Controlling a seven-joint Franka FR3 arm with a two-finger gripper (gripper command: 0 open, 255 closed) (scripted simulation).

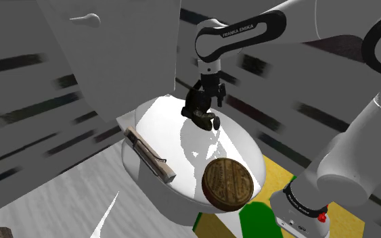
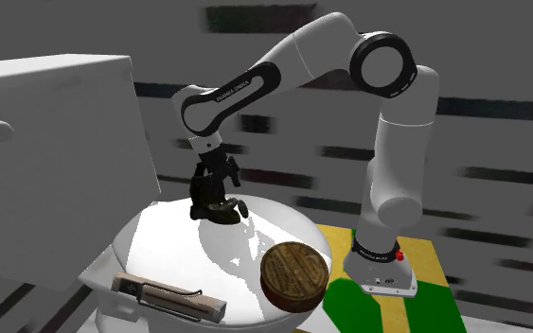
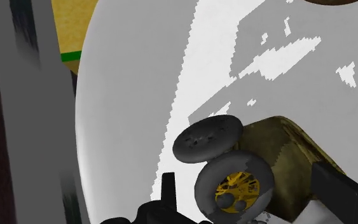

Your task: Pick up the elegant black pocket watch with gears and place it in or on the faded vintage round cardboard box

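Wrist view reveals gold gears in the dark watch (image 3: 234, 188) between the end effector's open fingers; shoulder view puts the box (image 1: 227, 184) at its five o'clock.

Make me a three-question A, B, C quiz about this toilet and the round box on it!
1. Where is the round box?
A. on the toilet lid, at its front edge
B. on the floor
C. on top of the tank

2. What colour is the round box?
A. blue
B. brown
C. pink

3. The toilet lid is:
A. up
B. down
C. missing

Answers:
1 A, it sits at the lid's front edge.
2 B, its top and side are brown.
3 B, the lid lies flat and carries the box.
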